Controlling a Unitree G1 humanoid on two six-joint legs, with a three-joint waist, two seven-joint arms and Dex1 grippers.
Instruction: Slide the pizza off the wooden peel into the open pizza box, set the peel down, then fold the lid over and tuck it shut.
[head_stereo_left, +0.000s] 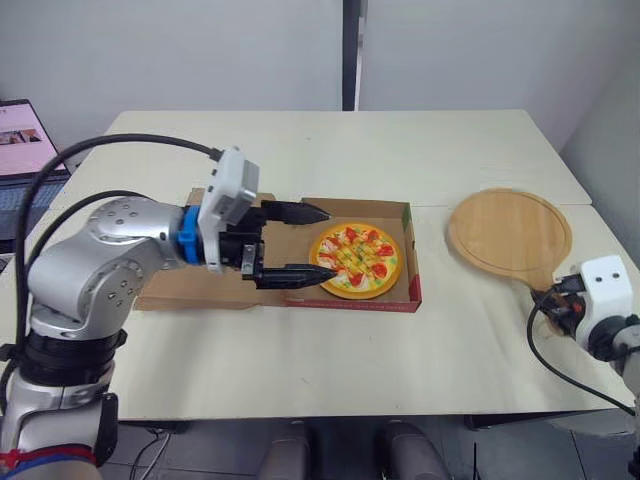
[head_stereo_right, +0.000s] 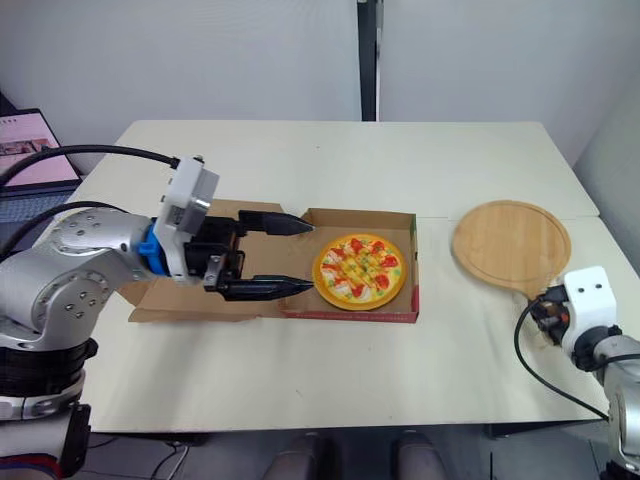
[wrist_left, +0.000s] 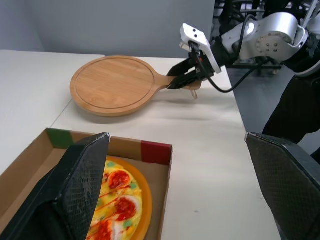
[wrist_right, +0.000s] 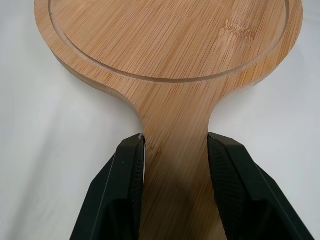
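Pizza (head_stereo_left: 355, 260) first: the round orange-rimmed one with red and yellow toppings is sitting flat inside the open brown cardboard pizza box with the red front edge (head_stereo_left: 350, 303), right off the fingertips of the left gripper (head_stereo_left: 330, 241). That gripper is hanging spread wide with nothing in it. One black finger is reaching over the box's far side and the other is running along its near edge, tips just short of the pizza. My guess is it's lining up for the lid job, since the flat brown cardboard lid (head_stereo_left: 170, 290) is lying opened out behind those fingers, under the left wrist and forearm.

Over by the right gripper (wrist_right: 175, 142), the round light wooden peel (head_stereo_left: 508, 228) is hanging just above the pale tabletop (head_stereo_left: 400, 150), well apart from the box. The two fingers are sitting on either side of the handle and pressing against both edges, so I'm reading it as closed on the handle. The round blade is stretching straight away ahead of the fingertips. Looks like the peel is being set down and the grip is about to come off, which leaves the folding and tucking.
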